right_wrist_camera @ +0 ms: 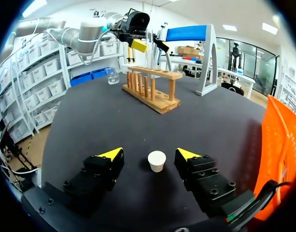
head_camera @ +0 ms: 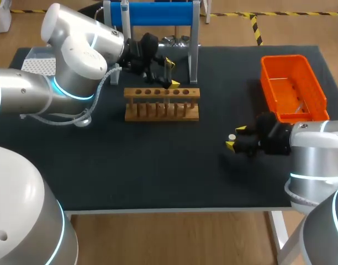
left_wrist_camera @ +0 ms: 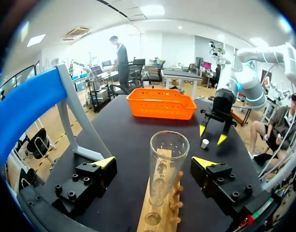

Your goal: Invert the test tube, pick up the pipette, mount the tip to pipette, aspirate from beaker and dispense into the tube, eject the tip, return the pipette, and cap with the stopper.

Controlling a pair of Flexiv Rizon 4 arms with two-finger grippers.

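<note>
A clear test tube stands upright, mouth up, in the wooden rack. My left gripper is open around it, with a gap on each side. In the head view this gripper hovers over the rack's back row. A small white stopper stands on the black mat at the front right. My right gripper is low over the stopper with a yellow-tipped finger on each side. Both fingers stand a little clear of it, so it is open. The head view shows the stopper between the right gripper's tips.
An orange basket sits at the right edge, just behind my right arm. The blue pipette stand rises behind the rack. A glass beaker stands left of the rack, and a white tip box is at the far left.
</note>
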